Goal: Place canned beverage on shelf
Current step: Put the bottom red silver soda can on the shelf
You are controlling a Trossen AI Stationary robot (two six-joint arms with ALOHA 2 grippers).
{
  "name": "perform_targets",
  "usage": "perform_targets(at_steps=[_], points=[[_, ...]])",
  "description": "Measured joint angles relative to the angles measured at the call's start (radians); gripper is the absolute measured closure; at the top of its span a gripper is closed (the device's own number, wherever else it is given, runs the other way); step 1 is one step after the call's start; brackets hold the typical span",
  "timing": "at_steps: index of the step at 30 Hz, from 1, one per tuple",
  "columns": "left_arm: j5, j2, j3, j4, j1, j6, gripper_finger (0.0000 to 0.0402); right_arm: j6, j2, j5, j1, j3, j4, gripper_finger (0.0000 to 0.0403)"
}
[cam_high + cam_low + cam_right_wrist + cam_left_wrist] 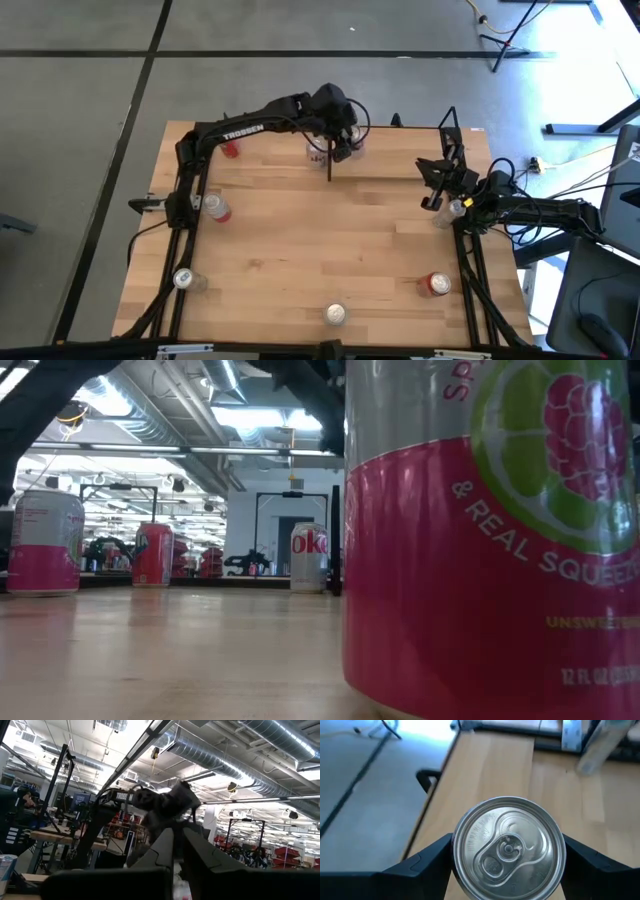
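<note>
A silver-and-pink can [507, 850] stands upright between the fingers of my left gripper [338, 140] at the table's far edge, near the middle. It is over the left end of the shelf [390, 160], a narrow light-wood board [492, 775] with black metal uprights. In the low view the can [308, 557] is hidden behind a big near can. Whether its base rests on the board, I cannot tell. My right gripper [433, 192] is shut and empty at the table's right side, its fingers pointing up into the room [178, 851]. My left gripper holds the can by its side wall just under the top rim [454, 851], one finger [432, 857] on each opposite side [585, 859]. The fingers come from above, pointing down. The can stays upright with its top up.
Other cans stand about the table: a red one at the far left [230, 150], one at the left [215, 208], one at the near left [185, 280], one at the near edge [335, 315], a red one at the near right [435, 285], one beside my right gripper [456, 208].
</note>
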Motion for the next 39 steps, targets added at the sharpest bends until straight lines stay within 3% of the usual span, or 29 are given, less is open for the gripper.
perform_targets(at_steps=[12,31,39], points=[[0.011,0.121,-0.002,-0.010,0.053,0.060,0.0136,-0.001,0.058,0.001,0.000,0.000,0.017,0.0375],[-0.002,0.144,-0.002,-0.012,0.055,0.055,0.0135,-0.001,0.085,0.003,0.000,0.000,0.025,0.0375],[-0.086,0.144,-0.002,-0.021,0.055,0.056,0.0079,-0.001,0.085,0.003,0.000,0.000,0.025,0.0375]])
